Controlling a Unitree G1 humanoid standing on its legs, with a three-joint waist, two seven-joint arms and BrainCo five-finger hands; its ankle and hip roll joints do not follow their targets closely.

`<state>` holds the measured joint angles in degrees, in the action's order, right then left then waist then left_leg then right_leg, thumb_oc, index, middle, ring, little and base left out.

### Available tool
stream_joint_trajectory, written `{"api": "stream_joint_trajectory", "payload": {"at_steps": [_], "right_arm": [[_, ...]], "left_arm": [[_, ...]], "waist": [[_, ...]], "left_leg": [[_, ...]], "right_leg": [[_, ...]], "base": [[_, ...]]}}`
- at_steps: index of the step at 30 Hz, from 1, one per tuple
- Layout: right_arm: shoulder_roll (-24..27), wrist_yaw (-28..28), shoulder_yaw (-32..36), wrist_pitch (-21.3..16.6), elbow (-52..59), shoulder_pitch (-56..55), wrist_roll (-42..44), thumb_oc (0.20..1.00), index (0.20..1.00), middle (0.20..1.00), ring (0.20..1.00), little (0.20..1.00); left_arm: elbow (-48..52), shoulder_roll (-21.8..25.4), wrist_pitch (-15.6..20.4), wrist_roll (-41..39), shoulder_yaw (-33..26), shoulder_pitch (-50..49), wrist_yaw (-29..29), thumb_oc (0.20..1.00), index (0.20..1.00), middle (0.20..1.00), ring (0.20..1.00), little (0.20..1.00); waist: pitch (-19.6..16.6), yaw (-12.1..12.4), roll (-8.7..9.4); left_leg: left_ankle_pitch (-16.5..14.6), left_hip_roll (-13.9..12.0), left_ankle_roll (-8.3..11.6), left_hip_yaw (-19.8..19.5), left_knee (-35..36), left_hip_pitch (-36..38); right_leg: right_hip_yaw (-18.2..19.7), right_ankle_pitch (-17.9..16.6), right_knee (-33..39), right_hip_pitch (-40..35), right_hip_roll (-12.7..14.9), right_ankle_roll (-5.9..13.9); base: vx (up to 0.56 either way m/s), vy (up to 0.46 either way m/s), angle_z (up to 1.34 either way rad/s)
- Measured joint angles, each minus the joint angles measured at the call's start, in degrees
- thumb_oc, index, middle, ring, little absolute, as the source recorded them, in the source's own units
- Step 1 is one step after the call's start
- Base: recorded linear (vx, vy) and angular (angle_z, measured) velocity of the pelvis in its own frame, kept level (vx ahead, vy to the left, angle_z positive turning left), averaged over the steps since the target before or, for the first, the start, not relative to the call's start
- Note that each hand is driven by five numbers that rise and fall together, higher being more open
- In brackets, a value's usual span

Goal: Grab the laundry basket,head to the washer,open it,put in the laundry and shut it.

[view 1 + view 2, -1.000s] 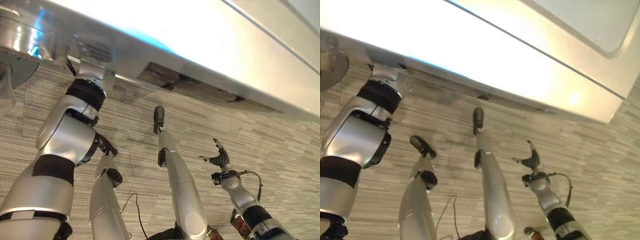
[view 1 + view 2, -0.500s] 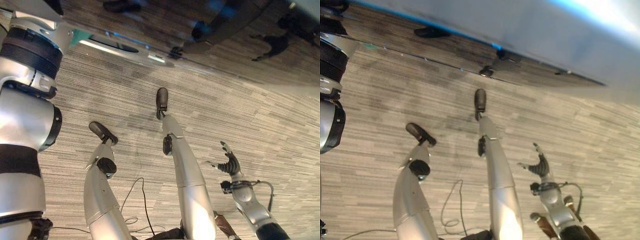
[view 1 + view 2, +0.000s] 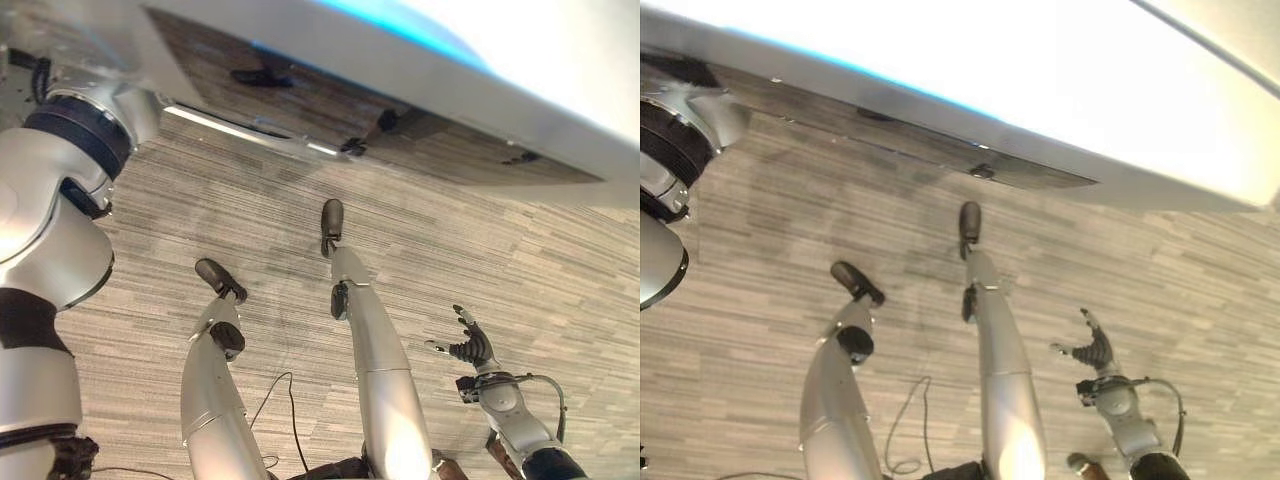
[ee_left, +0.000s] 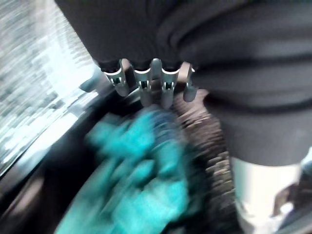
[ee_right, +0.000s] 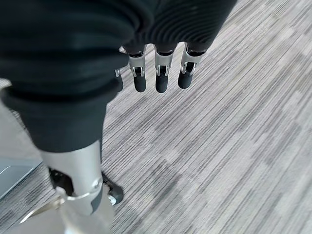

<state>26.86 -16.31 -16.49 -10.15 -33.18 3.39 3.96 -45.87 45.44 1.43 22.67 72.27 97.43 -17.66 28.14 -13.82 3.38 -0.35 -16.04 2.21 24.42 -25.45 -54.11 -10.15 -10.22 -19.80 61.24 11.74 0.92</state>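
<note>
The washer (image 3: 500,60) is a white glossy body across the top of the eye views, with a dark reflective face (image 3: 300,95) under its edge. My left arm (image 3: 60,170) reaches up into it at the upper left. In the left wrist view my left hand's fingers (image 4: 153,85) are straight over a heap of teal laundry (image 4: 141,180) inside a dark drum (image 4: 44,161); they hold nothing. My right hand (image 3: 470,345) hangs low at the right above the carpet, fingers spread and empty; its fingers (image 5: 163,73) point down at the floor.
Grey striped carpet (image 3: 560,260) covers the floor in front of the washer and under my right hand (image 5: 219,136). The washer's lower edge (image 3: 980,170) overhangs the far side of this floor.
The whole picture has shifted, so the camera moved. My left arm stays reaching into the washer. My right hand remains spread at the lower right, now a little lower in the picture.
</note>
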Motion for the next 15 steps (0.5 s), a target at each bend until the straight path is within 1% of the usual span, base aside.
{"api": "stream_joint_trajectory", "payload": {"at_steps": [1,2,3,4,5,6,7,8,9,10,11,12,13,14,15], "right_arm": [[-0.15,-0.04,-1.18,-0.36,-0.53,0.41,0.01,1.0,1.0,1.0,1.0,1.0],[-1.81,-0.18,-2.22,-1.32,-1.17,0.56,-0.03,1.0,1.0,1.0,1.0,1.0],[-3.68,-0.76,-2.66,-1.37,-1.93,0.6,-0.02,1.0,1.0,1.0,1.0,1.0],[-4.64,-2.33,-2.69,-1.07,-2.07,0.14,-0.14,1.0,1.0,1.0,1.0,1.0],[-4.44,-2.38,-1.45,-0.57,-2.25,-0.11,-0.26,1.0,1.0,1.0,1.0,1.0],[-4.58,-2.37,-1.05,-0.17,-2.36,-0.16,-0.3,1.0,1.0,1.0,1.0,1.0],[-4.54,-2.48,-0.82,0.01,-2.39,-1.01,-0.29,1.0,1.0,1.0,1.0,1.0],[-4.23,-2.82,1.27,1.24,-2.43,-2.31,-0.36,1.0,1.0,1.0,1.0,1.0],[-4.3,-2.9,1.98,1.49,-2.23,-2.7,-0.39,1.0,1.0,1.0,1.0,1.0],[-4.36,-3.01,2.79,1.89,-2.36,-2.89,-0.39,1.0,1.0,1.0,1.0,1.0],[-4.24,-3.33,2.98,2.33,-2.56,-2.69,-0.37,1.0,1.0,1.0,1.0,1.0],[-4.25,-3.57,3.05,3.03,-3.2,-1.77,-0.37,1.0,1.0,1.0,1.0,1.0],[-3.77,-3.62,2.99,3.85,-3.96,-0.26,-0.39,1.0,1.0,1.0,1.0,1.0],[-3.75,-3.61,2.85,3.89,-3.96,0.77,-0.42,1.0,1.0,1.0,1.0,1.0],[-3.56,-3.61,2.66,3.97,-4.11,1.73,-0.43,1.0,1.0,1.0,1.0,1.0]], "left_arm": [[2.24,0.28,-0.99,3.85,-3.99,-3.4,-1.66,1.0,1.0,1.0,1.0,1.0],[10.27,2.69,-1.44,7.75,-12.65,-11.99,-3.68,1.0,1.0,1.0,1.0,1.0],[15.82,3.03,-1.36,9.19,-19.36,-20.8,-4.92,1.0,1.0,1.0,1.0,1.0],[23.09,2.32,-0.56,8.71,-31.24,-36.1,-6.22,1.0,1.0,1.0,1.0,1.0],[27.02,-0.14,0.73,7.95,-40.73,-45.98,-6.35,1.0,1.0,1.0,1.0,1.0],[31.21,-4.02,1.71,6.82,-50.86,-56.08,-6.79,1.0,1.0,1.0,1.0,1.0],[33.81,-7.89,1.37,5.38,-55.95,-64.14,-8.48,1.0,1.0,1.0,1.0,1.0],[34.39,-12.25,1.9,2.21,-59.24,-78.0,-8.28,1.0,1.0,1.0,1.0,1.0],[34.73,-14.77,1.83,0.76,-61.78,-84.76,-8.6,1.0,1.0,1.0,1.0,1.0],[34.23,-16.81,1.5,-0.93,-62.01,-91.1,-8.44,1.0,1.0,1.0,1.0,1.0],[34.17,-17.56,1.5,-2.43,-61.18,-94.77,-8.19,1.0,1.0,1.0,1.0,1.0],[34.02,-17.76,1.54,-3.26,-58.73,-98.29,-7.72,1.0,1.0,1.0,1.0,1.0],[33.56,-17.64,1.84,-4.34,-54.27,-100.46,-6.14,1.0,1.0,1.0,1.0,1.0],[33.37,-17.6,2.35,-4.39,-51.93,-100.24,-5.41,1.0,1.0,1.0,1.0,1.0],[33.08,-17.46,3.11,-4.58,-51.01,-99.98,-4.89,1.0,1.0,1.0,1.0,1.0]], "waist": [[0.03,0.47,-0.45],[0.04,0.73,-0.76],[-0.01,1.47,-1.36],[-0.12,2.26,-2.71],[-0.16,2.54,-2.91],[-0.1,2.14,-3.36],[-0.31,2.17,-3.67],[-0.84,4.58,-4.79],[-0.87,5.24,-4.79],[-0.87,6.62,-4.78],[-0.84,7.42,-4.74],[-0.62,8.08,-4.34],[-0.49,8.6,-4.05],[-0.21,8.61,-3.54],[0.02,8.91,-3.24]], "left_leg": [[0.09,0.1,0.15,-0.34,0.08,0.41],[0.13,0.45,0.25,-0.52,0.53,1.74],[0.28,0.72,0.49,-0.99,1.22,3.3],[0.48,1.45,0.8,-1.84,2.2,5.17],[0.33,1.62,0.98,-2.38,2.69,6.19],[-0.03,1.46,1.37,-2.47,2.87,7.03],[0.09,1.7,1.25,-2.43,3.24,8.06],[0.28,2.15,1.72,-3.54,5.23,9.41],[0.91,2.49,1.8,-3.97,6.47,9.93],[1.87,3.24,1.91,-5.07,8.19,10.07],[2.79,3.69,1.86,-5.79,9.35,9.93],[4.11,4.39,1.76,-6.7,10.99,10.05],[5.24,5.14,1.5,-7.84,12.53,10.14],[5.5,5.64,1.24,-8.48,13.1,10.24],[5.63,5.82,1.07,-8.68,13.34,10.42]], "right_leg": [[-0.23,0.18,-0.13,-0.62,0.07,0.03],[-0.55,0.72,-0.28,-1.81,0.26,0.01],[-0.88,1.21,-0.39,-3.46,0.35,0.19],[-1.75,1.99,-0.53,-5.53,0.68,0.32],[-1.55,2.58,-0.99,-6.32,1.18,0.43],[-1.69,2.96,-0.99,-7.27,1.15,0.65],[-1.58,3.24,-1.01,-8.0,1.02,0.68],[-2.56,4.28,-0.6,-9.77,1.2,1.08],[-3.11,4.48,-0.04,-10.3,1.25,0.94],[-3.43,4.67,0.24,-10.45,1.33,0.76],[-4.23,4.63,0.48,-10.51,1.47,0.77],[-5.05,4.52,0.84,-10.82,1.65,0.93],[-6.4,4.48,1.26,-11.58,2.09,1.0],[-6.79,4.41,1.53,-12.12,2.27,1.15],[-7.09,4.17,1.79,-12.69,2.38,1.49]], "base": [[-0.01,0.042,0.09],[-0.01,0.053,0.11],[-0.02,0.119,0.21],[-0.02,0.1,0.18],[-0.01,0.104,0.16],[-0.01,0.042,0.03],[-0.02,0.086,0.16],[-0.02,0.081,0.21],[-0.02,0.092,0.31],[-0.02,0.071,0.3],[-0.03,0.086,0.4],[-0.03,0.092,0.5],[-0.04,0.121,0.5],[-0.04,0.143,0.35],[-0.03,0.159,0.19]]}}
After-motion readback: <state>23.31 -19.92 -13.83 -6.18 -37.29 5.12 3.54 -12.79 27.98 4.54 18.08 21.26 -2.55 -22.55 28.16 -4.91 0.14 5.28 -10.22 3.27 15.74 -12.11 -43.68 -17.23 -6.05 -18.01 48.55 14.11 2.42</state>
